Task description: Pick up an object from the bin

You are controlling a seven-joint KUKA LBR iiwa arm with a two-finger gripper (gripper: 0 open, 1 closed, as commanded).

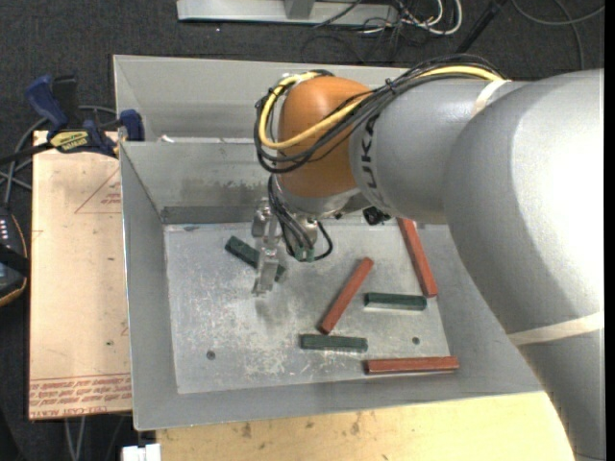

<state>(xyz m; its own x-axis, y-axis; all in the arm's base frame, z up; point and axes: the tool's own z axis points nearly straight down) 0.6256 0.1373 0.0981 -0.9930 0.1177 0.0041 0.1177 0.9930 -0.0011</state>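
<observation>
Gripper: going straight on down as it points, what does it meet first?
The gripper would likely meet the bare bin floor, just in front of a dark green block, though depth is unclear.

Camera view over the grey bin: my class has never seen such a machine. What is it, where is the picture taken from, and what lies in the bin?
The big silver shape is a robot arm reaching in from the right, with an orange cover at its wrist. Its gripper hangs low over the left of the grey metal bin. The camera looks down from above, slightly sideways. Six small bars lie on the bin floor: three reddish-brown bars, right of the gripper, and three dark green bars, one partly hidden behind the gripper. Whether anything is gripped cannot be told.
</observation>
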